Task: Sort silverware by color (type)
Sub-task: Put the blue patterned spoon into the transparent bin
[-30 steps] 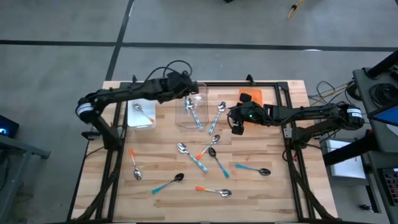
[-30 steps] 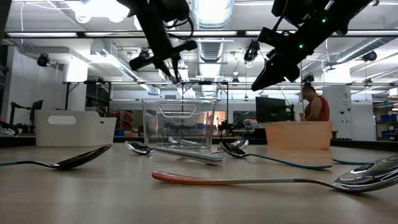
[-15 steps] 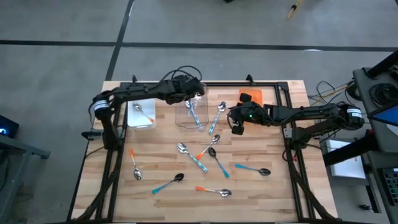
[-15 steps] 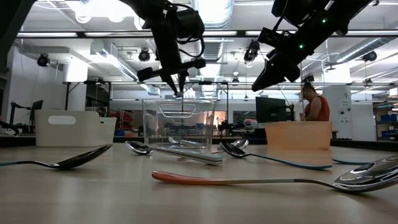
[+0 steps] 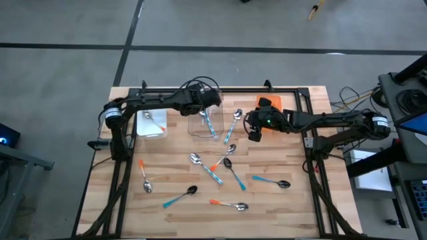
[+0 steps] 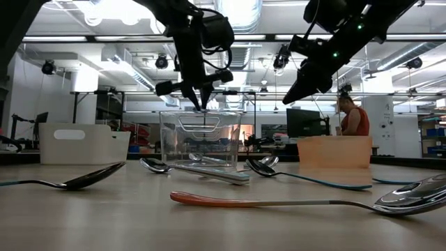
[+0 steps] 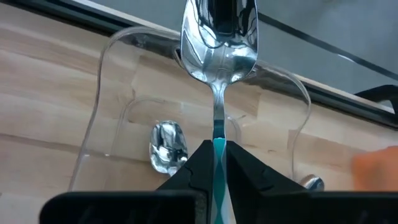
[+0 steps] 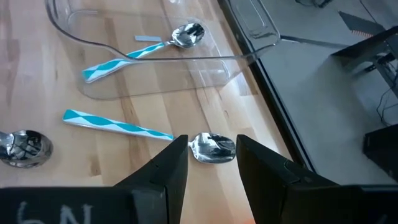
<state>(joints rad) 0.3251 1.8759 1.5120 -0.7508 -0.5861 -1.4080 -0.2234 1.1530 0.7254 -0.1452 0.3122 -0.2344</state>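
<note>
Now, by label:
Left gripper [image 7: 216, 163]: clamped on a teal spoon [image 7: 219, 43], held over the clear bin [image 5: 205, 122] at 12 o'clock on the table [image 5: 167, 177].
Clear bin: one teal spoon is seen lying inside.
Right gripper [image 8: 211, 163]: fingers apart, nothing held, hung over a spoon at 1 o'clock beside the clear bin.
Other spoons: scattered from centre to 6 o'clock.
White bin [image 5: 152, 124]: one spoon held, at 11 o'clock.

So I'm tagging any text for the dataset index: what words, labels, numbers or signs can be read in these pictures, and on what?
No complete text can be read.
Right wrist view: pale marks on the right gripper body, cut off by the picture's edge, unreadable.
Clear bin: a small pale sticker, blank or too small to tell.
Spoons, white bin, orange bin: no lettering visible.
</note>
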